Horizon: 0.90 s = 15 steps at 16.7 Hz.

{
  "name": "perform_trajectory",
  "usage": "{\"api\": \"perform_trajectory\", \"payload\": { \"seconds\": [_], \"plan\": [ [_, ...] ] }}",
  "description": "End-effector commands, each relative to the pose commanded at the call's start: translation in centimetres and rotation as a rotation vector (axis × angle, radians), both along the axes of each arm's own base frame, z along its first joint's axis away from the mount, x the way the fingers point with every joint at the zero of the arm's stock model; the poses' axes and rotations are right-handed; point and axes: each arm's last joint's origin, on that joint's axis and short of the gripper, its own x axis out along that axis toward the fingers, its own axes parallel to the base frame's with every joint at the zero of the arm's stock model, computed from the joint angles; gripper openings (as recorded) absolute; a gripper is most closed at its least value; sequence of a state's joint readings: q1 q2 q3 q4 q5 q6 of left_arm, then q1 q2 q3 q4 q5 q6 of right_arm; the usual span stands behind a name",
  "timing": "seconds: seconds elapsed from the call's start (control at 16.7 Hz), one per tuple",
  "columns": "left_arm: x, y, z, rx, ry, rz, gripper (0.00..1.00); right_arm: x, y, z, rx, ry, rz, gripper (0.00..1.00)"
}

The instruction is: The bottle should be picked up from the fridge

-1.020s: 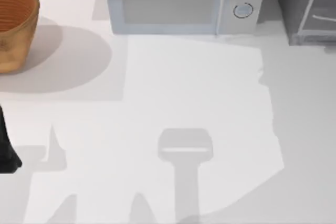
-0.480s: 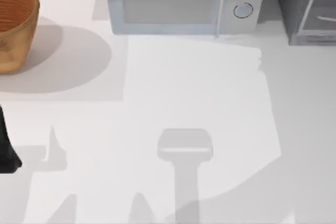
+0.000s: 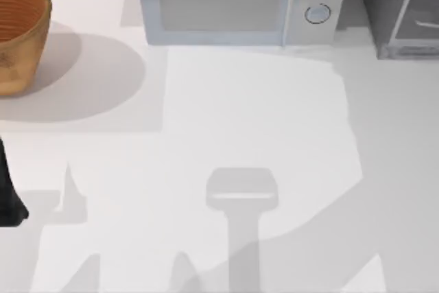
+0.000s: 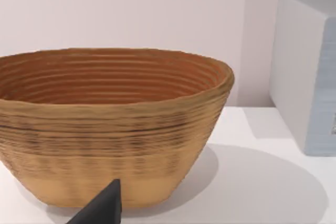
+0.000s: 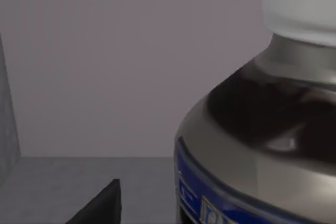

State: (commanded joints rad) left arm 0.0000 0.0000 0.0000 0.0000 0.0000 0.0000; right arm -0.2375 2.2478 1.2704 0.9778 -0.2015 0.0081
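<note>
Inside the fridge [image 3: 401, 12], upper right of the top view, the bottle [image 5: 262, 145] looms before the right gripper, jaw state unclear. Rigid, probably slick: grasp the body below the cap.

basket [image 3: 17, 32] left, microwave [image 3: 236, 1] rear centre.

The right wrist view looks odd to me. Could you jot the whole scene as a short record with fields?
bottle: close to the right wrist camera, white cap, blue label band, upright inside a grey-walled space
fridge: far right corner of the table
microwave: at the back, middle
basket: back left
left gripper: facing the basket
right gripper: beside the bottle
</note>
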Motion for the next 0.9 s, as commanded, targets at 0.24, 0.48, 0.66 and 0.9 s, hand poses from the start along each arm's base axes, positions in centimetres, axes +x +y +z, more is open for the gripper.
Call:
{"api": "perform_trajectory", "payload": {
  "seconds": [0.24,0.48,0.66,0.9],
  "plan": [
    [0.00,0.00,0.00,0.000,0.000,0.000,1.00,0.00,0.00,0.00,0.000,0.000,0.000,0.77],
    [0.00,0.00,0.00,0.000,0.000,0.000,1.00,0.00,0.00,0.00,0.000,0.000,0.000,0.47],
    [0.00,0.00,0.00,0.000,0.000,0.000,1.00,0.00,0.00,0.00,0.000,0.000,0.000,0.25],
    [0.00,0.00,0.00,0.000,0.000,0.000,1.00,0.00,0.00,0.00,0.000,0.000,0.000,0.00]
  ]
}}
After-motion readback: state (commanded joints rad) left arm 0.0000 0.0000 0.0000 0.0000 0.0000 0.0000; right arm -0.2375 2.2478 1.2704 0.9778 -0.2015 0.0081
